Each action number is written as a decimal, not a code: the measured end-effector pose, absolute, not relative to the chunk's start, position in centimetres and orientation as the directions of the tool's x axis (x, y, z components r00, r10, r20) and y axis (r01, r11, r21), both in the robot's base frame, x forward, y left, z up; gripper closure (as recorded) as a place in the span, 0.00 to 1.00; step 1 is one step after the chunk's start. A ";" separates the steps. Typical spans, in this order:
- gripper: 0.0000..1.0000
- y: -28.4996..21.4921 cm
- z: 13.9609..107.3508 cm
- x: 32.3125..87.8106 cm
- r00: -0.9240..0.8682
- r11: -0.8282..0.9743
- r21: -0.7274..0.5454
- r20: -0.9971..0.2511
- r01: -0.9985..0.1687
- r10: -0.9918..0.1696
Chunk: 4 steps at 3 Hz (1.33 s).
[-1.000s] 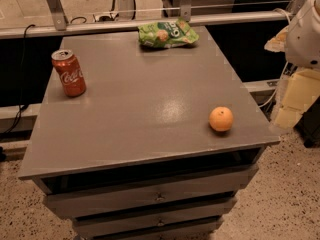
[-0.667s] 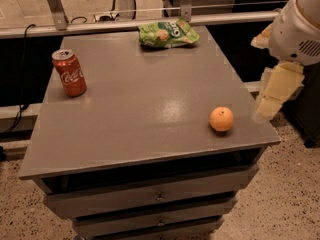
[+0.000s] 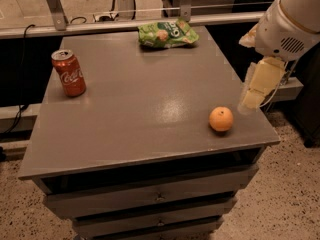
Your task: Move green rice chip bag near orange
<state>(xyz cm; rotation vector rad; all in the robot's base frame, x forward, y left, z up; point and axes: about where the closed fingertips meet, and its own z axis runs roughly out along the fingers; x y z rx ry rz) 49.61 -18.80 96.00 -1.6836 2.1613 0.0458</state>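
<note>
Hovering at right edge of desk (image 3: pixel 125 119), tool (image 3: pixel 251 96) hung just beside orange (image 3: pixel 221 119); I could not tell if open or closed. Green rice chip bag (image 3: pixel 166 33) lay at far edge, well apart; cola can (image 3: pixel 69 73) stood left.

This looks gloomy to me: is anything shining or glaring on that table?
Camera view: the light is dim and warm. A pale glare patch lies on the bare table, up and left of the orange. The pale gripper hangs at the table's right edge, just right of the orange, and stands out against the dark background.
</note>
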 end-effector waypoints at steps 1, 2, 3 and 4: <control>0.00 -18.5 95.9 50.1 -0.193 0.274 -0.211 -0.339 -0.938 -0.921; 0.00 -15.9 95.3 55.6 -0.153 0.283 -0.233 -0.455 -0.930 -0.877; 0.00 -11.7 94.9 64.9 -0.072 0.308 -0.278 -0.626 -0.910 -0.776; 0.00 -12.0 93.7 67.6 -0.081 0.336 -0.272 -0.657 -0.902 -0.750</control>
